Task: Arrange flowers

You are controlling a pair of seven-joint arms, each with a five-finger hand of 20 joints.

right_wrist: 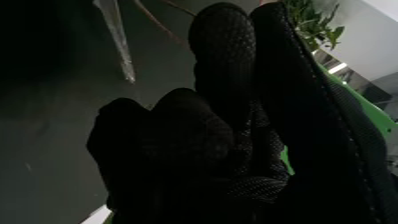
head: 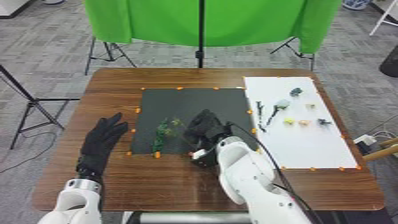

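My right hand [head: 209,129] is over the right part of the dark mat [head: 191,97] in the head view, its fingers curled shut. A green leafy stem [head: 162,134] is on the mat to its left, with thin sprigs near its top. In the right wrist view the right hand [right_wrist: 226,55] has nothing visibly held; green leaves [right_wrist: 322,27] show beyond it, and a thin brown stem [right_wrist: 153,17] and a clear pointed piece [right_wrist: 115,40] lie to its other side. My left hand [head: 102,139] hovers half open left of the mat.
On the white board [head: 311,150] at the right are a pale flower [head: 282,104], a dark stem [head: 259,116], a bluish-green bloom [head: 296,92], a yellow bloom [head: 289,121], a peach bloom [head: 304,122] and a grey-blue bloom [head: 324,121]. Orange tabs edge mat and board.
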